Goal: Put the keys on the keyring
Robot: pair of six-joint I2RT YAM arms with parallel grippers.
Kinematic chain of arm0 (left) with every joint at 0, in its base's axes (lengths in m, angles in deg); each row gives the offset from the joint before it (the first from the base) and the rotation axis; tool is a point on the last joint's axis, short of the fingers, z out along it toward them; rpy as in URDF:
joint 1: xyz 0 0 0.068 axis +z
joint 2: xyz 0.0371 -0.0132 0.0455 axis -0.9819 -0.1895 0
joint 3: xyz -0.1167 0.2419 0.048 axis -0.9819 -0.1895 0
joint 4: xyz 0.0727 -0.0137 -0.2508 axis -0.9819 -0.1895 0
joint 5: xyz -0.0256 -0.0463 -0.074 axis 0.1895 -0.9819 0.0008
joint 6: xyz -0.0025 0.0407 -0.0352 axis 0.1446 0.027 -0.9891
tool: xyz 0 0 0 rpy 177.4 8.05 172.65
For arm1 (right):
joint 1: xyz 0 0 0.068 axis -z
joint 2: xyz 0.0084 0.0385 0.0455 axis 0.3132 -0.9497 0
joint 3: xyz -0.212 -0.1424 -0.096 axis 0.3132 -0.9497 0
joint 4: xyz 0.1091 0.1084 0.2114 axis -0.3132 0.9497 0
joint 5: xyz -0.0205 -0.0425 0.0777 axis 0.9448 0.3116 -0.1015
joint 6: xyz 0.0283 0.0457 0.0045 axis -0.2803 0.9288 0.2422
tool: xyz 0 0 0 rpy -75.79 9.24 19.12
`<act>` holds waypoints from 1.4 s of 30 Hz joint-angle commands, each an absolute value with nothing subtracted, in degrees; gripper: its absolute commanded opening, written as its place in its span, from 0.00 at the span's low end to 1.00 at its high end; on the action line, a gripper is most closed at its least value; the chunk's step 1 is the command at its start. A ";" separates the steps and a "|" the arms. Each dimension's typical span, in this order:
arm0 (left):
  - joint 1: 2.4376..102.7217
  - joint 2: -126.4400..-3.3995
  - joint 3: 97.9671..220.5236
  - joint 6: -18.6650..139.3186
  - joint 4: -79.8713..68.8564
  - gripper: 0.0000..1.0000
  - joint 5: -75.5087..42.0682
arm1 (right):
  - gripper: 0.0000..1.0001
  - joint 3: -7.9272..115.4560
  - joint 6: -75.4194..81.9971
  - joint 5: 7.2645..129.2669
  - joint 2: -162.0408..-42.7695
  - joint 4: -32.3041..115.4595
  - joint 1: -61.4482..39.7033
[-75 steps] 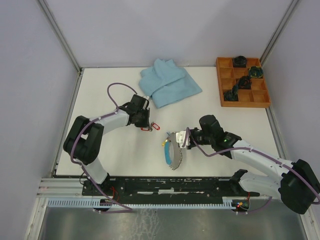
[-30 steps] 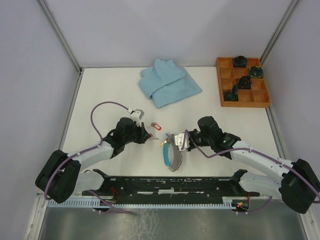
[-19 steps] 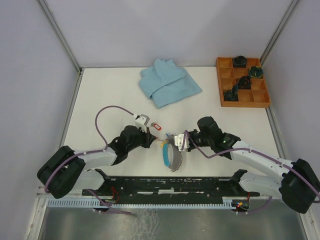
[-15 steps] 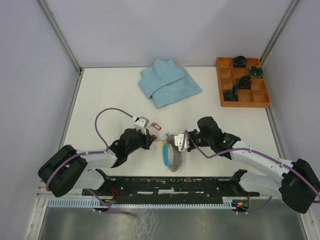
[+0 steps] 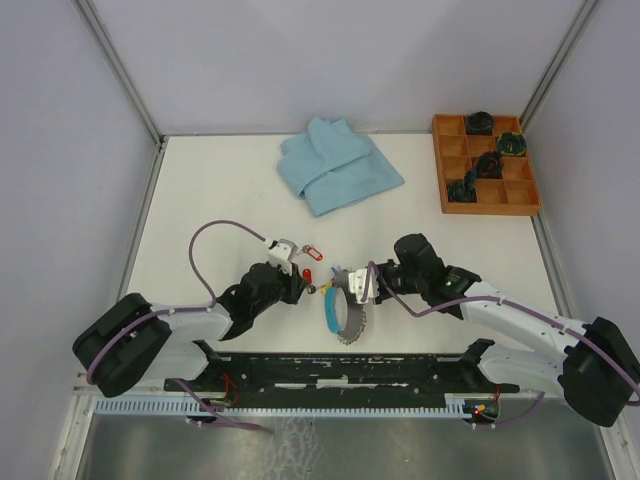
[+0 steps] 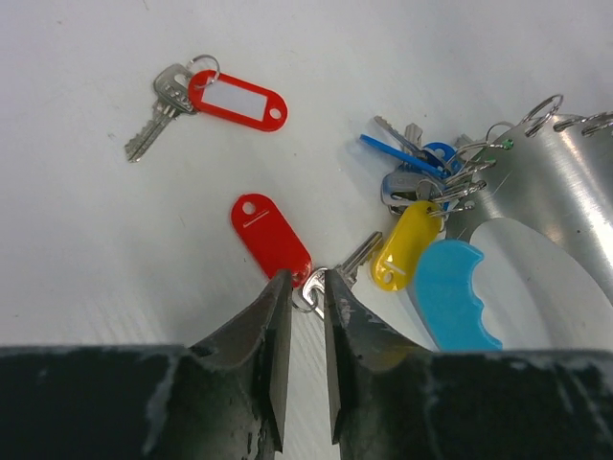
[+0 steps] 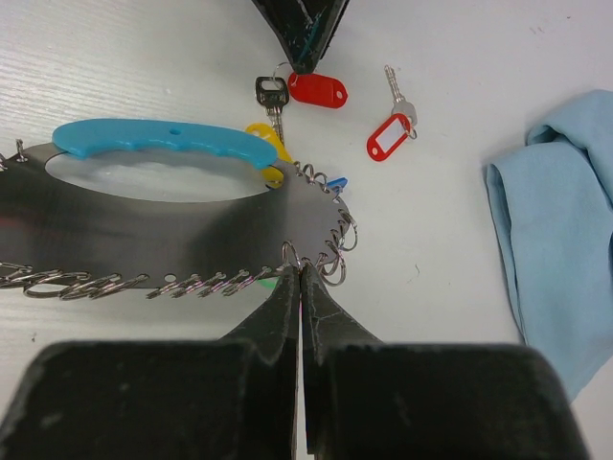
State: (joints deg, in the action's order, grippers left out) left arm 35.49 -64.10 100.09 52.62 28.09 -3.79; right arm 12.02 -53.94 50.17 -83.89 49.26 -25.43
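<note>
the right end effector (image 7: 300, 270) is closed tight on the toothed edge of the keyring (image 7: 192, 235), a flat silver plate with small wire loops along its rim and a light-blue handle (image 7: 163, 144) over its oval cut-out. the keyring stands tilted on its edge on the white surface (image 6: 77, 240), between the two arms and near the front of the surface in the top view.

the left end effector (image 6: 306, 280) sits low at the surface just left of the keyring, its fingers (image 6: 276, 331) a narrow gap apart. the little split ring (image 6: 308, 287) of a loose key (image 6: 358, 257) lies between the tips; whether they press on it cannot be told. that key's plain red tag (image 6: 271, 240) lies flat beside the left finger.

a yellow tag (image 6: 407, 244) and blue-tagged keys (image 6: 433, 155) are bunched at the keyring's rim loops. a second key (image 6: 158, 110) with a white-labelled red tag (image 6: 238, 99) lies apart from them, farther out on the surface.

a folded light-blue cloth (image 5: 335, 165) lies toward the back, and a brown compartment tray (image 5: 515, 197) with dark objects sits in the back right corner.
</note>
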 commanded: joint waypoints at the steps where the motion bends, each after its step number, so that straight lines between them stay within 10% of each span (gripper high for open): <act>1: 35.23 -56.98 101.67 51.23 18.80 0.31 -0.64 | 0.01 14.54 -54.67 50.07 -83.26 47.22 -25.87; 12: 37.31 -62.40 119.35 44.07 -12.62 0.51 -3.52 | 0.01 14.74 -54.77 50.11 -83.05 47.99 -26.13; 42: 45.94 -76.74 125.65 40.04 -13.78 0.25 -23.04 | 0.01 14.78 -55.47 51.21 -83.00 48.87 -26.56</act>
State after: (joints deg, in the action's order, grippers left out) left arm 45.65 -75.33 124.66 41.56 -14.22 -22.31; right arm 12.06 -54.83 51.02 -83.89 50.17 -26.28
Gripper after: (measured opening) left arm 0.266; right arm 0.013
